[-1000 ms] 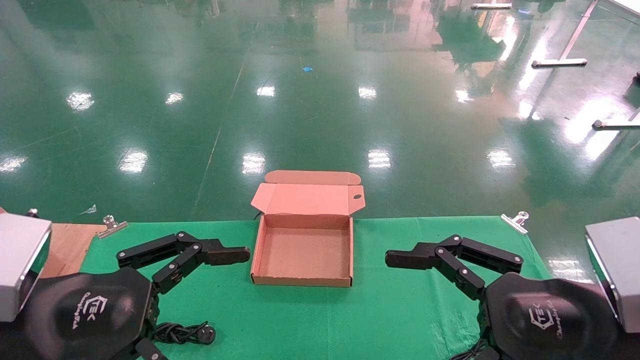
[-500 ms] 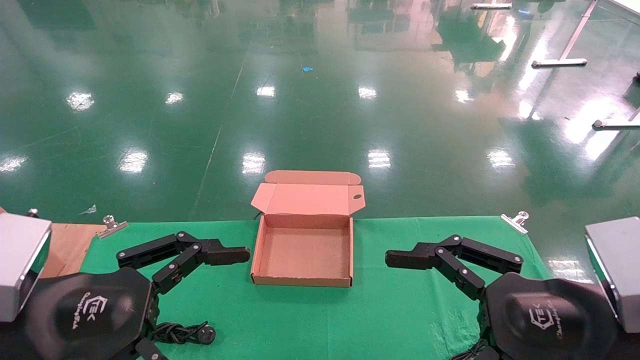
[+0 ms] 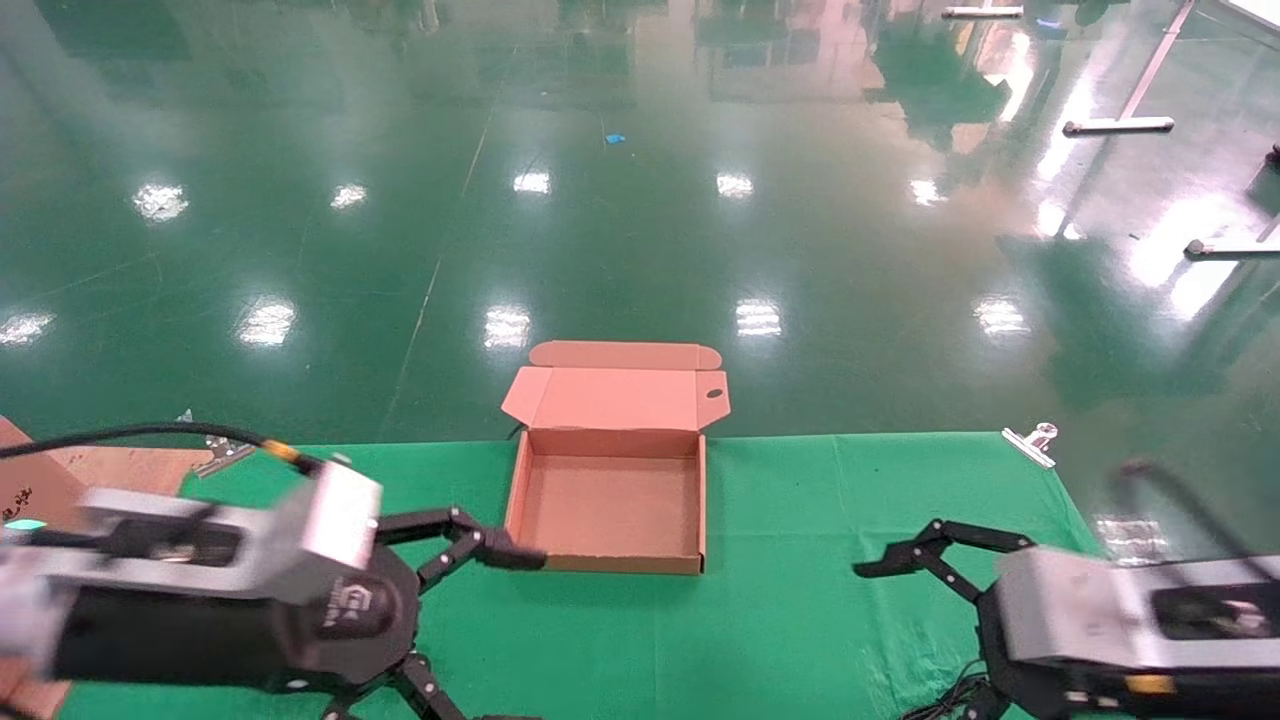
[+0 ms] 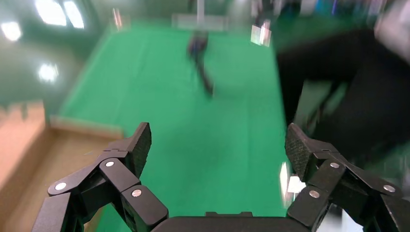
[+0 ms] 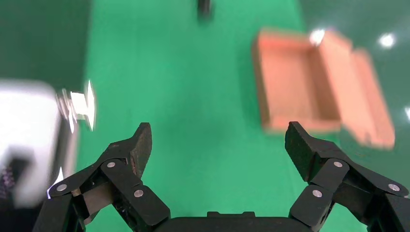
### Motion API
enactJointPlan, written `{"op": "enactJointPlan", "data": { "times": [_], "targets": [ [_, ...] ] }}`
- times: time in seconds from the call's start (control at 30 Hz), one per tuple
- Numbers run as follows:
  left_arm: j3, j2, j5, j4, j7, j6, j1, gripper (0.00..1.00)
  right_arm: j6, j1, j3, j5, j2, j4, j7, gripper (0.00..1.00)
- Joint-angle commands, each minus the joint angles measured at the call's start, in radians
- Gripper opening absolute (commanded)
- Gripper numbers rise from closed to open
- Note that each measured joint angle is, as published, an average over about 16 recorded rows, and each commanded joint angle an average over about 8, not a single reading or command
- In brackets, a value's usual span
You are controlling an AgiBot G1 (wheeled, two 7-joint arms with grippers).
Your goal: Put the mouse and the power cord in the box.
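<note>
Only starting: box point(image 3: 610, 505) open and empty mid-table, both claws spread and holding nothing, left gripper point(image 4: 217, 145) near its front-left corner, right gripper point(image 5: 217, 145) well apart; a black cord by the right gripper, mouse unseen, to locate first.

The box point(image 3: 605, 510) sits on my desk point(image 3: 790, 620) at the middle of its far edge, its lid folded back beyond that edge. My left claw point(image 3: 470, 610) is at the box's near left corner, one finger point(image 3: 510, 556) in the air above it. My right claw point(image 3: 915, 610) hangs well to the right of the box, over the desk's near right part.
</note>
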State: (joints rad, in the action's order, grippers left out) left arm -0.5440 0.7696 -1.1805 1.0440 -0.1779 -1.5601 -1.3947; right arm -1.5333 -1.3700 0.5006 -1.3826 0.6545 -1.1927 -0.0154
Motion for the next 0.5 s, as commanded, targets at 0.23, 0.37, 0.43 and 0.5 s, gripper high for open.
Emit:
{"op": "enactJointPlan", "data": {
  "times": [0.23,0.37,0.43,0.5],
  "targets": [
    [-0.192,0.111,-0.284,-0.250,0.129,-0.009,-0.184,1.00,0.022,-0.143,0.164,-0.377,0.133,0.154,0.180,1.00],
    [-0.262,0.174,-0.395,-0.387,0.217,0.011,-0.240,1.00,0.078,-0.170,0.217,-0.488,0.200,0.262,0.275,1.00],
    [-0.288,0.206,-0.437,-0.456,0.258,0.026,-0.255,1.00,0.114,-0.174,0.239,-0.532,0.233,0.321,0.320,1.00],
    [-0.308,0.237,-0.470,-0.526,0.298,0.046,-0.264,1.00,0.149,-0.173,0.257,-0.564,0.266,0.386,0.361,1.00]
  ]
}}
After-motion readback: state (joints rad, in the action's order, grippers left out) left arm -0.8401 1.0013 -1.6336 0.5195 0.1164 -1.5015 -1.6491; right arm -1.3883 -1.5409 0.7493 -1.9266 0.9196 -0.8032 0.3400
